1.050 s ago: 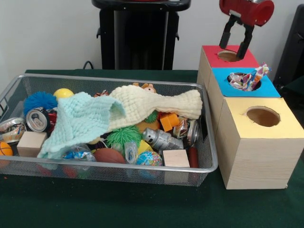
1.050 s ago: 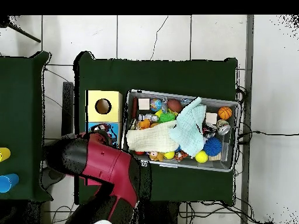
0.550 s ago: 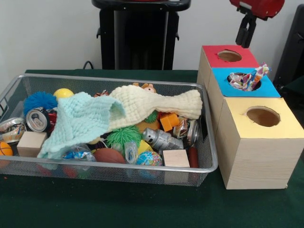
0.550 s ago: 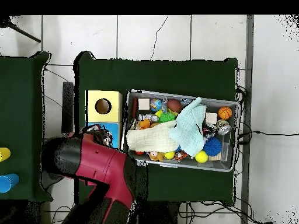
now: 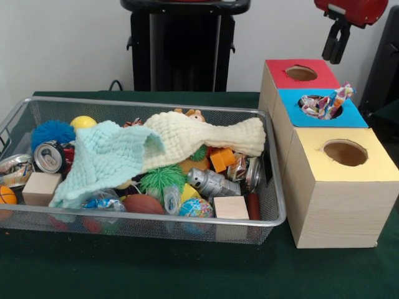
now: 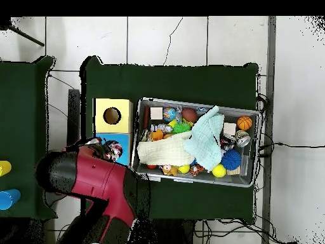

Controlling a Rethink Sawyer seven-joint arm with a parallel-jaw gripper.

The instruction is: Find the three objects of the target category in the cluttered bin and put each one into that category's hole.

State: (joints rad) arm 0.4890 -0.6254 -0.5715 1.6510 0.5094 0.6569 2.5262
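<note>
**Hand above the blue box's outer side**

My hand (image 5: 335,47) hangs at the 1 o'clock corner of the front view, above the blue-topped box's outer side, fingers drawn close together with nothing between them. Crumpled wrappers (image 5: 325,103) stick out of the blue box's hole (image 5: 320,106). The wire bin (image 5: 272,205) at 9 o'clock on the tabletop (image 5: 156,268) holds cloths, balls, cans and blocks.

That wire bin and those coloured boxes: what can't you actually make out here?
- Front view: whatever lies under the cream cloth and mint cloth in the bin.
- Front view: the depths of the red hole and yellow hole.
- Overhead view: the red box, covered by the arm.
- Overhead view: the pincer's fingers, hidden under the arm.
</note>
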